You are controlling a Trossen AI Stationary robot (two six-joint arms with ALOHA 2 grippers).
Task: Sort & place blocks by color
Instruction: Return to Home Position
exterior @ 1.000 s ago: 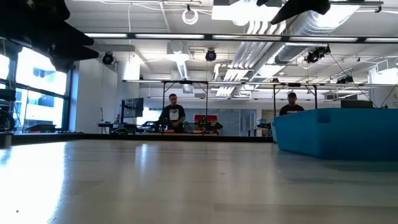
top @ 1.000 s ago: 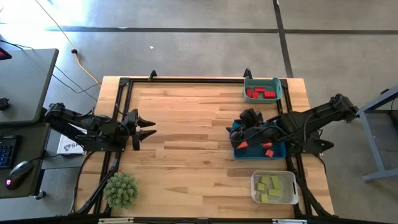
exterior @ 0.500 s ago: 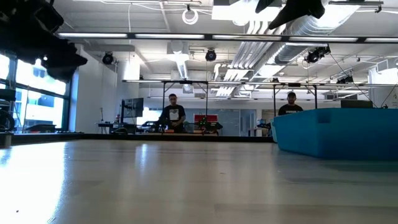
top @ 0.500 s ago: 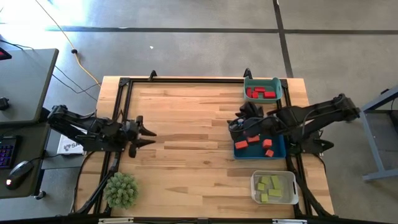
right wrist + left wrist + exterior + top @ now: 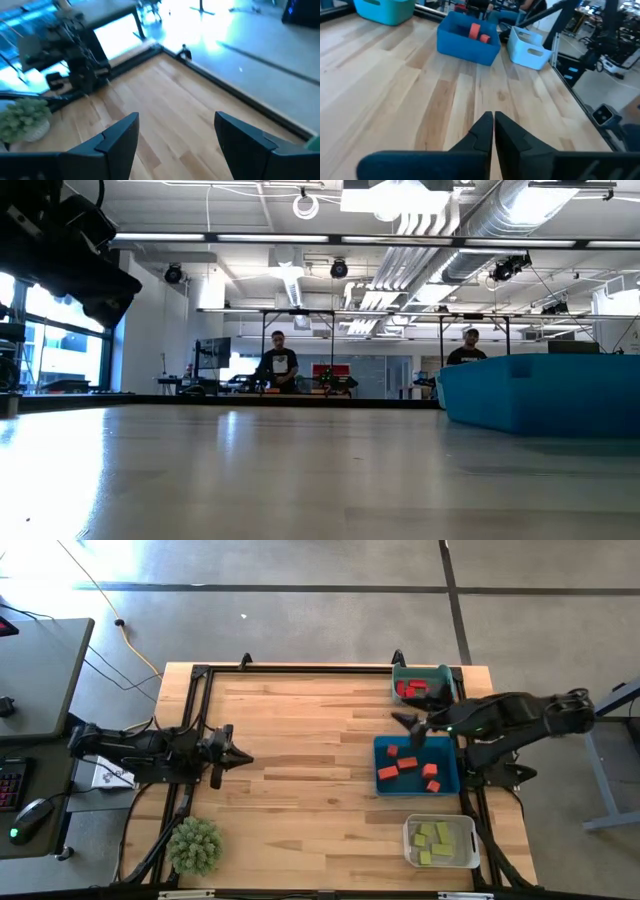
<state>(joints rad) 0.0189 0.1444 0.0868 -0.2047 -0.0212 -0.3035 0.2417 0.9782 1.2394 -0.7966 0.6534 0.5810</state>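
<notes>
Pulling back off the blue bin (image 5: 446,786), the right claw (image 5: 408,725) hangs open and empty; left claw (image 5: 243,755) closed; blocks (image 5: 405,766) look sorted

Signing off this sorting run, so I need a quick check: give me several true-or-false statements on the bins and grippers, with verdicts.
1. The white plastic bin holds the yellow-green wooden blocks. True.
2. The blue plastic bin is empty. False: orange blocks lie in it.
3. The left gripper is open. False: it is shut, with nothing in it.
4. The right gripper is open and holds nothing. True.
</notes>
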